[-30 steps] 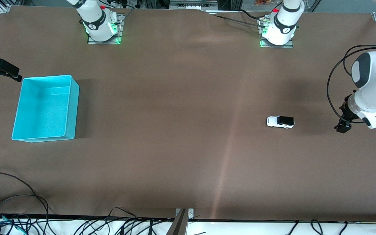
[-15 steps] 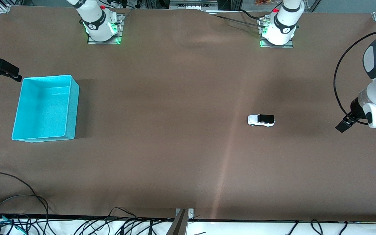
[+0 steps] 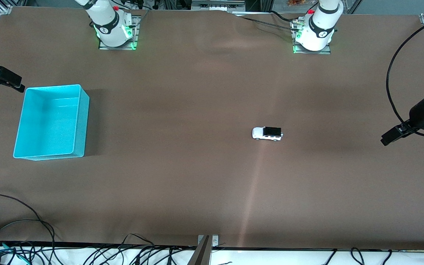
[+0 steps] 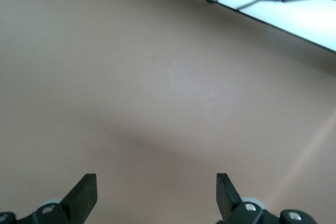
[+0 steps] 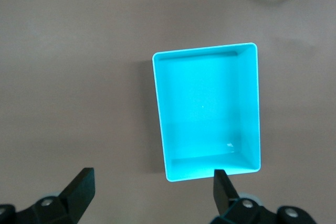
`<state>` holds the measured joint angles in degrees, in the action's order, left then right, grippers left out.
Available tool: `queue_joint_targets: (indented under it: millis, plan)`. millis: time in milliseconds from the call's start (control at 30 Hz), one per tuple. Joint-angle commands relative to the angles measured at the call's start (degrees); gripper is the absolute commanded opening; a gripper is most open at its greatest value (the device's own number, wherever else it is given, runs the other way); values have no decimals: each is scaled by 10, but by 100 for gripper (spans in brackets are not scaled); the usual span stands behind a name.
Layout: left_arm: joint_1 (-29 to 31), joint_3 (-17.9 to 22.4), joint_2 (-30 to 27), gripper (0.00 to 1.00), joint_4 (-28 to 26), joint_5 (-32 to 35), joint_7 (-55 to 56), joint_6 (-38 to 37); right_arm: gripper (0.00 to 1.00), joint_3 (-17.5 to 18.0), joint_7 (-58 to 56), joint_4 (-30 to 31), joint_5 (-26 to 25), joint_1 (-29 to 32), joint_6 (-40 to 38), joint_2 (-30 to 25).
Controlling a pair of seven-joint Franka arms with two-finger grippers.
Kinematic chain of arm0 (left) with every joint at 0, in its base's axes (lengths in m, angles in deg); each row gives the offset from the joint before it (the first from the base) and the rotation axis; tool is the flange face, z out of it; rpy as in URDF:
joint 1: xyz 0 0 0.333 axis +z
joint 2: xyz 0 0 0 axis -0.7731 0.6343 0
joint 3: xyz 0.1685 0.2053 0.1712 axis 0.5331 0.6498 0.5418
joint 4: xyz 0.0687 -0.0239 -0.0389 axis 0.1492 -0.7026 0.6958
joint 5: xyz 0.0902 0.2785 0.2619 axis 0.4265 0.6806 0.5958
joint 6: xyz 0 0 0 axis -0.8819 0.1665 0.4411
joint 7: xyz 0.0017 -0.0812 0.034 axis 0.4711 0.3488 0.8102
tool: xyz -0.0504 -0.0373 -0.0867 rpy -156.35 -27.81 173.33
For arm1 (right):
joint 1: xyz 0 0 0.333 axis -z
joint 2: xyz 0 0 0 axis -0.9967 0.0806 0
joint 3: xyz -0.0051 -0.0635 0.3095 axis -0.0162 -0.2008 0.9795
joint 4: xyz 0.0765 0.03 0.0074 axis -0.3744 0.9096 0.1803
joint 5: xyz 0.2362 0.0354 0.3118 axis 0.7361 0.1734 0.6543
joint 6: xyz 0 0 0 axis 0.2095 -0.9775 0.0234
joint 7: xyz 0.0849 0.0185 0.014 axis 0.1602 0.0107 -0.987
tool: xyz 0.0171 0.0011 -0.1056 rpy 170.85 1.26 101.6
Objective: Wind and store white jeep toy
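The white jeep toy (image 3: 267,133), white with a black roof, stands alone on the brown table, somewhat toward the left arm's end, with nothing touching it. My left gripper (image 3: 391,136) is up in the air at the left arm's end of the table, well away from the jeep. In the left wrist view it (image 4: 156,188) is open and empty over bare table. My right gripper (image 3: 11,81) waits beside the turquoise bin (image 3: 83,121). In the right wrist view it (image 5: 152,183) is open and empty, with the empty bin (image 5: 156,108) just ahead.
Loose black cables (image 3: 20,221) lie along the table's edge nearest the front camera, with a metal bracket (image 3: 205,243) at its middle. The two arm bases (image 3: 114,31) (image 3: 313,35) stand along the edge farthest from that camera.
The jeep has rolled across the table toward the right arm's end and the bin. The left arm has pulled away toward its own end of the table. The right arm has not moved.
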<state>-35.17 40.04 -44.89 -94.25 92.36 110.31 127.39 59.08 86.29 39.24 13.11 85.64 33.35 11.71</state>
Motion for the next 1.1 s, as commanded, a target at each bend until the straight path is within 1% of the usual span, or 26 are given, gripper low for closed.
queue_joint_targets:
  millis: [0,100,167,367,567,968,1068]
  plan:
    - [11,3,25,100,60,-47,-52,-53,100,-2,-3,-16,-6,-2,-5,5]
    - [17,2,32,100,83,-63,-90,-58,100,-2,-3,-16,-6,-2,-5,5]
    - [17,2,32,100,86,-66,-116,-58,100,-2,-3,-16,-6,-2,-5,5]
    - [18,3,31,100,88,-65,-123,-60,100,-2,-3,-16,-6,-2,-5,5]
    - [18,1,30,100,88,-61,-128,-81,100,-2,-3,-16,-6,-2,-5,5]
    - [20,4,22,100,83,-60,-214,-123,100,-2,-3,-16,-6,-2,-5,5]
    - [20,6,20,100,83,-55,-214,-128,100,-2,-3,-16,-6,-2,-5,5]
